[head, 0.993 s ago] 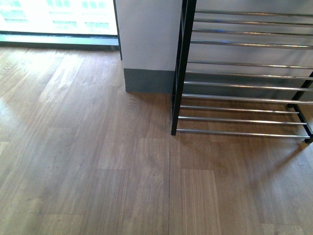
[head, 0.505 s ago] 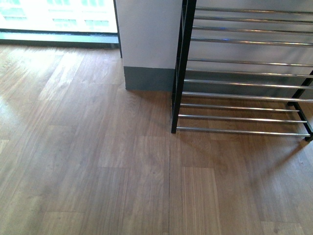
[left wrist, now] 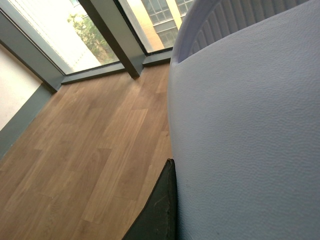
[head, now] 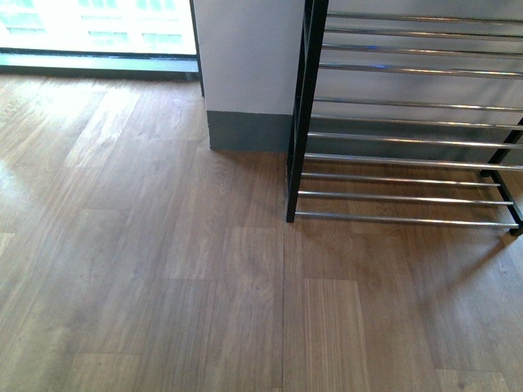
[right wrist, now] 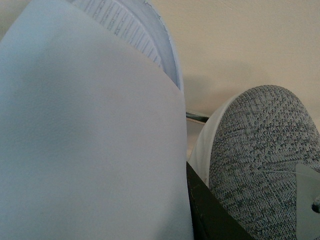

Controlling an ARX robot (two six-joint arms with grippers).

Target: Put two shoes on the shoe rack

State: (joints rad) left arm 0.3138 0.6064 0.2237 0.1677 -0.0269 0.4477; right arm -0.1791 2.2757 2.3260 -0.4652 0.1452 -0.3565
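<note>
Two grey knit sneakers fill the wrist views: one white sole (left wrist: pixel 250 125) against the left camera, another (right wrist: pixel 85 130) against the right, knit toe (right wrist: pixel 260 160) beside. Shoe rack (head: pixel 409 122) stands ahead-right. Both grippers are shut.

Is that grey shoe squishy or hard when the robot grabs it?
Probably both. The grey shoe's top is woven knit, so it likely gives and flops when squeezed. Its thick white sole looks foamy, so it is probably firmer and fairly light. The knit looks rough, so it likely won't slip easily.
</note>
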